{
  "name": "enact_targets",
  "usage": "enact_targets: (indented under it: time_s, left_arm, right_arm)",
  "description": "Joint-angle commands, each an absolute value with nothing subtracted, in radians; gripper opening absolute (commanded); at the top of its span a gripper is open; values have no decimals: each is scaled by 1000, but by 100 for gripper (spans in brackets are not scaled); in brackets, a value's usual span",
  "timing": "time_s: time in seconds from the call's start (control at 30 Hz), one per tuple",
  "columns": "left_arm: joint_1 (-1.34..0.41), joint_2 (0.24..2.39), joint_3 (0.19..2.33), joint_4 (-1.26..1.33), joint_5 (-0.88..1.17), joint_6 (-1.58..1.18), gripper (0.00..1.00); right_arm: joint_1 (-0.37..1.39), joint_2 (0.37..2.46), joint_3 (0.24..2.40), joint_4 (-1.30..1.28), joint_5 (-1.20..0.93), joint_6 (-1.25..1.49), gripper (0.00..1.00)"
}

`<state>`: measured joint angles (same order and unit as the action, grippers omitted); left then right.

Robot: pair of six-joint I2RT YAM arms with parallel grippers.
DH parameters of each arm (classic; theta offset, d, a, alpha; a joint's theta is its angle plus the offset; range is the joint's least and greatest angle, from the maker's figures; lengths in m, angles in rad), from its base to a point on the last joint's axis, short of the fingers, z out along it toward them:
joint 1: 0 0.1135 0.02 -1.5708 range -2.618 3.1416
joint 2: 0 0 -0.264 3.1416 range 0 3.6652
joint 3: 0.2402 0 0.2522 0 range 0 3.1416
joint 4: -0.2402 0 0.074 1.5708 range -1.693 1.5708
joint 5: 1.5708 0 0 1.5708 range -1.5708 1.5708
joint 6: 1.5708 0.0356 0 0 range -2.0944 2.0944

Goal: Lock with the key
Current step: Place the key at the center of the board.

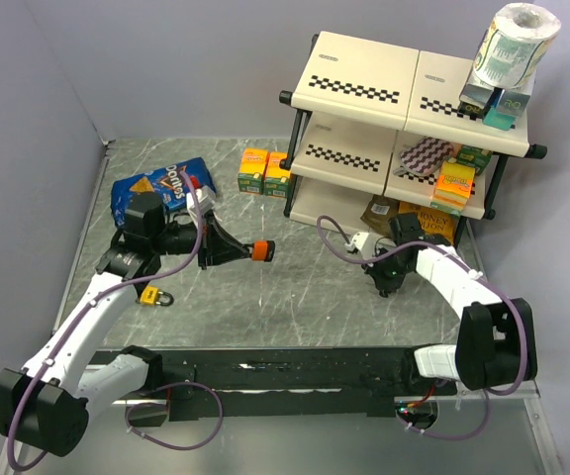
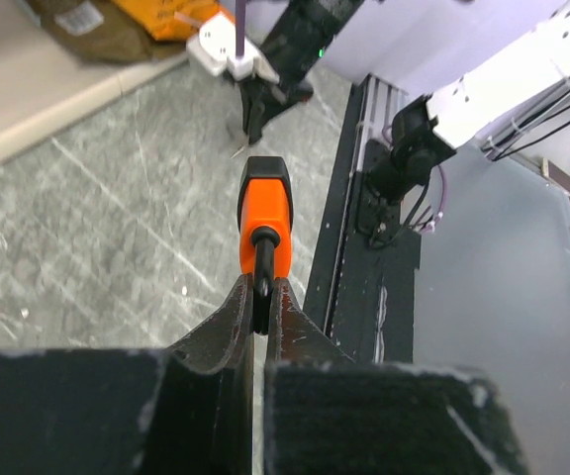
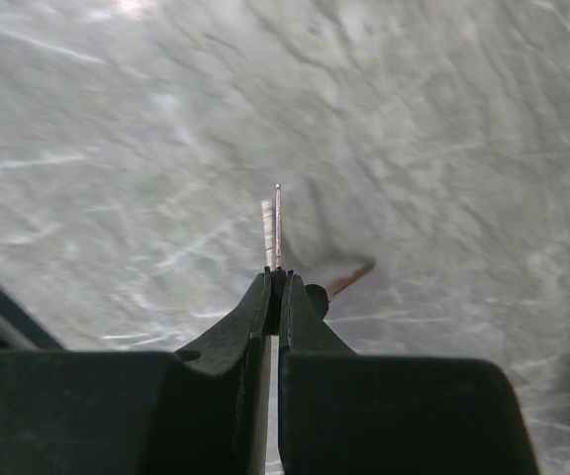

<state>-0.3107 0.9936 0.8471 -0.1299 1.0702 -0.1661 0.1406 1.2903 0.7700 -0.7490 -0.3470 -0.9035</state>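
Where the left gripper (image 1: 248,251) reaches out over the middle of the table (image 1: 295,317), an orange padlock (image 1: 263,250) is held clear of the surface, its black shackle (image 2: 262,265) pinched between the clenched fingers. The lock's long axis is carried on in line with those fingers. The shackle end is turned toward the wrist, and the blocky body is pointed away, across the table toward the right gripper (image 1: 382,282). The body is seen as a smooth orange casing with rounded corners (matte and plastic-looking), the shackle as a dark round bar.

In the right wrist view the right gripper's fingers are clamped tight on a key (image 3: 274,226). A thin, flat, bright metal blade is shown, edge-on, projecting straight past the fingertips along the gripper's axis, with the grey veined, marble-patterned top behind it. Lock and key are seen well apart.

A second, yellow padlock (image 1: 151,295) is seen lying on the table beside the left arm. A crinkled blue chip bag (image 1: 161,188) and a cream shelf (image 1: 364,89) with checkered edging are set farther back.
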Motion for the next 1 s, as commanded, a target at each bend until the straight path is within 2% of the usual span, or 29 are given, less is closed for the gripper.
enact_targets:
  time_s: [0.0,0.07,0.13,0.17,0.2,0.23,0.3,0.37,0.53,0.73,0.97]
  left_arm:
    - [-307,989,835,-106,1066,-123,1]
    - [-307,992,830,-106,1063,-120,1]
    - [-307,992,821,-103,1057,-121,1]
    - [-307,996,818,-104,1057,-120,1]
    - [-307,1000,816,-113,1055,-112,1]
    - [-307,1002,818,-118,1054,-107,1]
    - [-307,1015,824,-139,1052,-100,1]
    - [-307,1034,828,-150,1057,-103,1]
    - [-307,1084,830,-164,1049,-162,1]
    - [-318,1163,769,-62,1060,-423,1]
    - [-334,1226,765,-74,1005,-589,1]
  right_arm:
    - [94,1319,773,-696,-324,-1006,4]
    - [86,1327,773,-693,-316,-1019,9]
    - [84,1331,779,-692,-314,-1025,18]
    - [84,1333,791,-698,-318,-1025,27]
    - [83,1335,799,-704,-322,-1022,45]
    - [84,1333,805,-715,-330,-1020,54]
    - [84,1315,828,-741,-353,-1011,69]
    - [90,1298,856,-762,-373,-997,75]
    - [147,1240,929,-822,-417,-919,80]
    - [418,1155,1034,-755,-341,-692,82]
    - [652,1247,1213,-730,-270,-505,83]
